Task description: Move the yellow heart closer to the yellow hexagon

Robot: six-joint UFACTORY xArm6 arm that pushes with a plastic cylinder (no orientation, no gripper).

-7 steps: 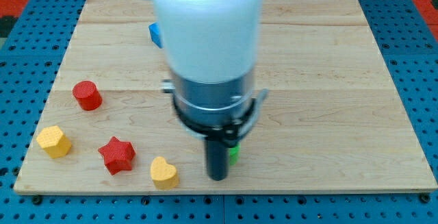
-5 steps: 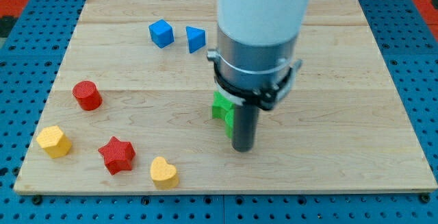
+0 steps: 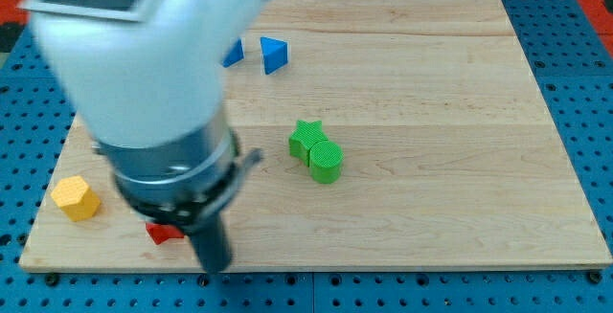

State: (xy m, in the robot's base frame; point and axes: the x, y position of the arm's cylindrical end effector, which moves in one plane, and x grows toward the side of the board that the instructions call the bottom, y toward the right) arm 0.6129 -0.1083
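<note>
The yellow hexagon (image 3: 76, 198) sits near the board's lower left corner. The yellow heart does not show; the arm hides it. My tip (image 3: 213, 265) is at the board's bottom edge, just right of a visible corner of the red star (image 3: 165, 233) and well right of the hexagon. The arm's large white and grey body hides much of the board's left half.
A green star (image 3: 306, 140) and a green rounded block (image 3: 326, 162) touch each other at mid-board. A blue triangle (image 3: 273, 55) sits near the view's top, with a blue block's edge (image 3: 233, 54) showing beside the arm. The wooden board (image 3: 460, 112) lies on blue pegboard.
The arm swung from the green blocks at mid-board to the lower left. It now hides the yellow heart, the red cylinder and most of the red star. The green blocks are uncovered.
</note>
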